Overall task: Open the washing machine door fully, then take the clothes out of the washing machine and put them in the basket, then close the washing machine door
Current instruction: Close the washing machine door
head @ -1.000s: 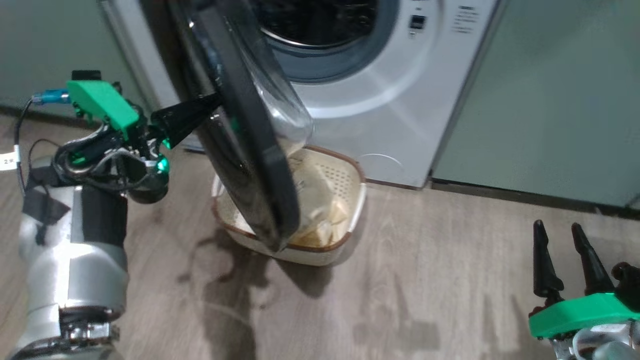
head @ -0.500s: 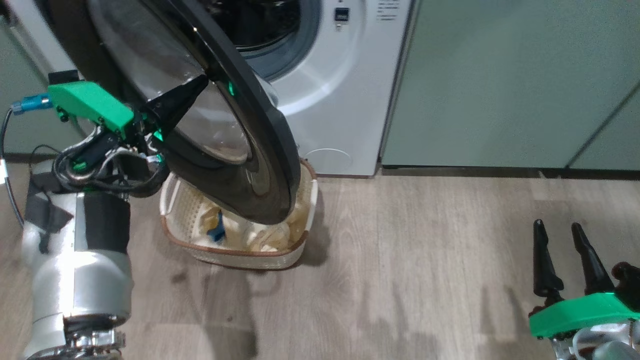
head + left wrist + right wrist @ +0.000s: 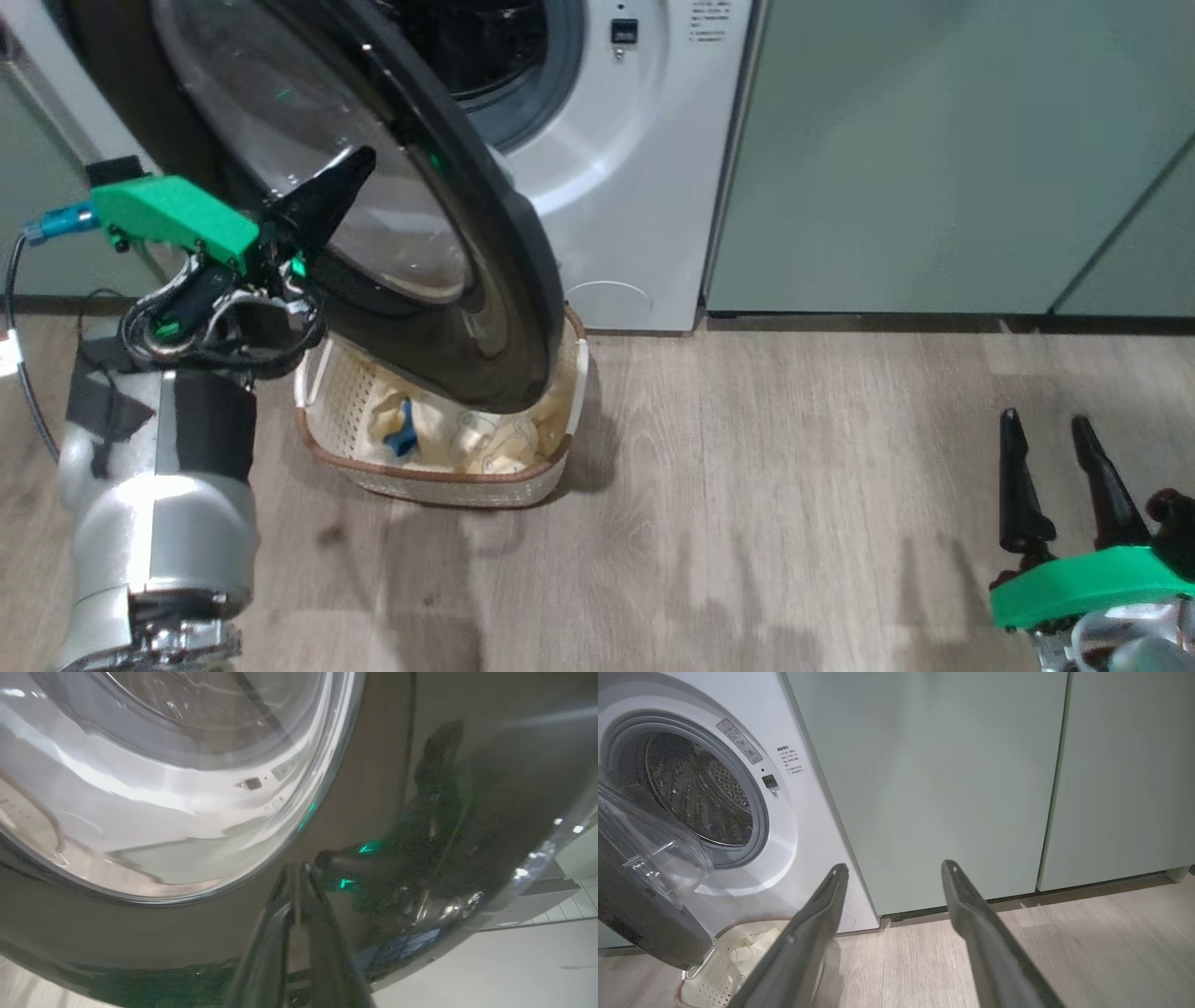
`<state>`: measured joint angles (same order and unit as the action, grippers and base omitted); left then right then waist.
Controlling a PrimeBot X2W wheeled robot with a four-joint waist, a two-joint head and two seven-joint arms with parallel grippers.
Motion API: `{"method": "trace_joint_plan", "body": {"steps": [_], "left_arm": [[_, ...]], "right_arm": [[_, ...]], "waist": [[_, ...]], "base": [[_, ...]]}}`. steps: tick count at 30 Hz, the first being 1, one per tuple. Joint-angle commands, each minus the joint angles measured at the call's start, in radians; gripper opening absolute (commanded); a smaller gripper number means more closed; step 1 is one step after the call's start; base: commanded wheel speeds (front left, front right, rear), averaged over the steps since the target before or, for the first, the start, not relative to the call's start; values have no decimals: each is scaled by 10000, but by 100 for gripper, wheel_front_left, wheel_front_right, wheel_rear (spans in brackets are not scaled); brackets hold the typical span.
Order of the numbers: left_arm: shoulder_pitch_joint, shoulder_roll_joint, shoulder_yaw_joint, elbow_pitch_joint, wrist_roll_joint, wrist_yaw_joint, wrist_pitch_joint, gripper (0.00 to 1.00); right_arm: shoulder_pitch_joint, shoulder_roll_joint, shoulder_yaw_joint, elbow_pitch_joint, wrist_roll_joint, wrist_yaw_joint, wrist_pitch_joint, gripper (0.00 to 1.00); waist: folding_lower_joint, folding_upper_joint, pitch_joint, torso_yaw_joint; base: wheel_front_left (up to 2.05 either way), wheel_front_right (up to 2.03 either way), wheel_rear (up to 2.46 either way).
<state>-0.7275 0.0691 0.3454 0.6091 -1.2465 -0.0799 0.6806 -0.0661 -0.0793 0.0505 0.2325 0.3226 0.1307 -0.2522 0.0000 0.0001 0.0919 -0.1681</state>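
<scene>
The large round washing machine door (image 3: 495, 280) with its wide glossy black rim and bulging clear glass stands partly open, hanging over the small cream-white perforated plastic basket (image 3: 420, 476) with a brown rim. The basket sits on the pale wood floor (image 3: 794, 513), close in front of the white front-loading washing machine (image 3: 635, 187). Soft pale yellow clothes (image 3: 485, 448) lie in the basket with a small blue piece (image 3: 403, 431) among them.

The left hand (image 3: 359, 168) has its 2 dark fingers pressed together, tips at the door's outer face where rim meets glass. The right hand (image 3: 1041, 420) is spread and empty, low over the floor, well apart from the basket. Flat sage-green cabinet fronts (image 3: 934, 159) stand beside the machine.
</scene>
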Motion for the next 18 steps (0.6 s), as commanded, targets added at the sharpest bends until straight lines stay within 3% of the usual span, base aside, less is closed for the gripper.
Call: {"method": "trace_joint_plan", "body": {"steps": [1, 2, 3, 4, 13, 18], "left_arm": [[-202, 375, 215, -261, 86, -118, -120, 27], [-169, 386, 228, -208, 102, -156, -192, 46], [-117, 409, 247, -161, 126, -197, -279, 94], [-45, 442, 268, -122, 160, -238, -379, 100], [1418, 818, 566, -100, 453, -490, -1668, 100], [2372, 1162, 181, -835, 898, -504, -2578, 100]], "right_arm": [[-262, 6, 166, -332, -84, 0, -96, 100], [-243, 10, 173, -323, -88, 0, -96, 100], [-219, 11, 188, -304, -90, 0, -96, 100], [-196, 12, 202, -284, -89, 0, -96, 100], [90, 16, 197, -237, -59, 0, -96, 100], [207, 8, 94, -316, -56, 0, -96, 100]], "waist": [[0, -1, -62, 107], [0, -1, -107, 157], [0, -1, -165, 203], [0, -1, -224, 243], [0, -1, -738, 688], [0, -1, -793, 968]], "base": [[0, 0, 0], [0, 0, 0], [0, 0, 0], [0, 0, 0], [0, 0, 0], [0, 0, 0]]}}
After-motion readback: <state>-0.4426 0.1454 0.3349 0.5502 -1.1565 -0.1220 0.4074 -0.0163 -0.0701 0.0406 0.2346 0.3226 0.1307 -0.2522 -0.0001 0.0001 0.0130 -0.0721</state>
